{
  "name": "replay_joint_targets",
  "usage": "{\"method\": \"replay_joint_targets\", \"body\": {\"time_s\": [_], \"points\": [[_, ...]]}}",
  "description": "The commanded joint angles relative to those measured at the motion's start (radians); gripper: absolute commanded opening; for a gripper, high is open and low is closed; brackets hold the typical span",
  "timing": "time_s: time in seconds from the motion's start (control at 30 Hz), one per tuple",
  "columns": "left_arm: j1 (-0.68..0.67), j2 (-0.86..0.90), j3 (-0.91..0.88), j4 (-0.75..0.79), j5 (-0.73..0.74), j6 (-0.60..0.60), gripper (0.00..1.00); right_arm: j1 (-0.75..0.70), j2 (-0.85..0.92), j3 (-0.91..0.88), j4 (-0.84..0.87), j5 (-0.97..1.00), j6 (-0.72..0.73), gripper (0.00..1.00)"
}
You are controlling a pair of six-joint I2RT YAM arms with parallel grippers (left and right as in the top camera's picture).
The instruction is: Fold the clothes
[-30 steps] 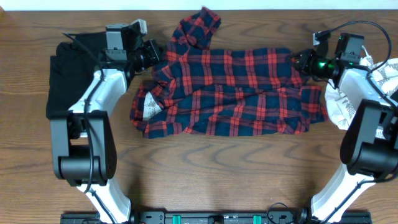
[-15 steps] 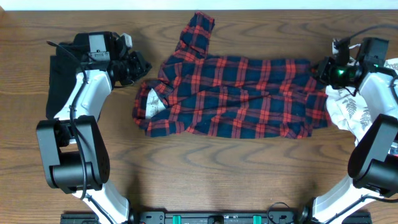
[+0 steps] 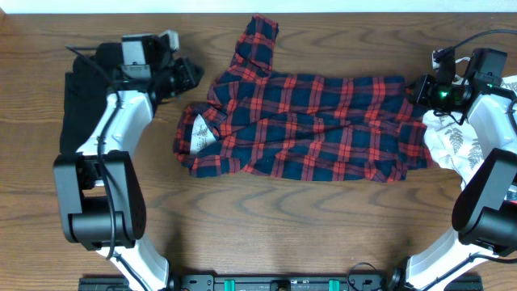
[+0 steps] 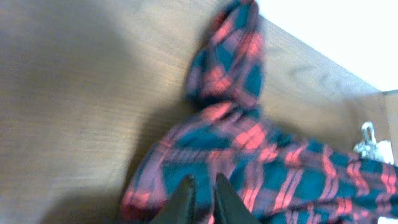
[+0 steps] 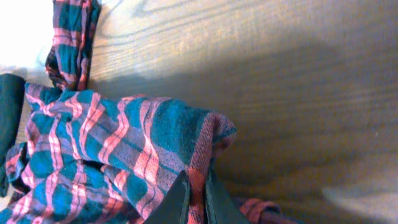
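The red-and-navy plaid shirt (image 3: 323, 121) lies spread across the middle of the table. Its white neck label (image 3: 196, 133) faces left and one sleeve (image 3: 258, 40) runs toward the far edge. My left gripper (image 3: 191, 74) hovers at the shirt's upper left shoulder. In the left wrist view its fingertips (image 4: 204, 179) stand a narrow slit apart over the plaid cloth (image 4: 292, 180), pinching nothing. My right gripper (image 3: 412, 87) is at the shirt's upper right corner. In the right wrist view it (image 5: 196, 173) is shut on a red strip of the shirt's edge (image 5: 205, 140).
A black garment (image 3: 77, 113) lies under the left arm at the table's left side. A white leaf-print garment (image 3: 452, 141) sits under the right arm at the right side. The table's far edge (image 3: 363, 11) runs just beyond the sleeve.
Over the last second both grippers moved outward and the shirt stretched flatter and wider. Then the left gripper shifted slightly back toward the shirt and its fingers parted a little.
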Motion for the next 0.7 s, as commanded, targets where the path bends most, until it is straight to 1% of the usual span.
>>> {"method": "replay_joint_targets", "body": {"time_s": [0.0,0.1,0.2,0.23,0.27,0.33,0.37,0.4,0.43,0.5,0.53,0.67], "points": [[-0.050,-0.016,0.001,0.074,-0.069,0.020,0.16,0.025,-0.019,-0.004,0.029,0.011,-0.021,0.08],[-0.092,-0.010,0.001,0.121,-0.179,0.020,0.15,0.046,-0.019,-0.004,0.054,0.017,-0.022,0.08],[-0.124,0.016,0.001,0.142,-0.211,0.020,0.17,0.071,-0.019,-0.004,0.074,0.016,-0.033,0.05],[-0.130,0.027,0.001,0.144,-0.211,0.020,0.26,0.076,-0.019,-0.004,0.079,0.016,-0.032,0.05],[-0.134,0.040,0.001,0.147,-0.211,0.020,0.30,0.081,-0.019,-0.004,0.085,0.016,-0.032,0.04],[-0.136,0.070,0.001,0.151,-0.210,0.020,0.30,0.083,-0.019,-0.004,0.098,0.017,-0.018,0.04],[-0.137,0.087,0.001,0.156,-0.210,0.020,0.34,0.082,-0.019,-0.004,0.105,0.017,-0.005,0.03],[-0.137,0.103,0.001,0.163,-0.210,0.020,0.44,0.080,-0.019,-0.004,0.110,0.017,0.004,0.03],[-0.137,0.119,0.001,0.175,-0.210,0.020,0.50,0.077,-0.019,-0.004,0.115,0.016,0.006,0.03],[-0.137,0.146,0.001,0.199,-0.210,0.020,0.56,0.074,-0.019,-0.004,0.120,0.017,0.006,0.03],[-0.137,0.157,0.001,0.213,-0.210,0.020,0.61,0.071,-0.019,-0.004,0.121,0.018,0.005,0.02],[-0.134,0.181,0.001,0.264,-0.211,0.020,0.64,0.061,-0.019,-0.004,0.121,0.021,0.006,0.02]]}}
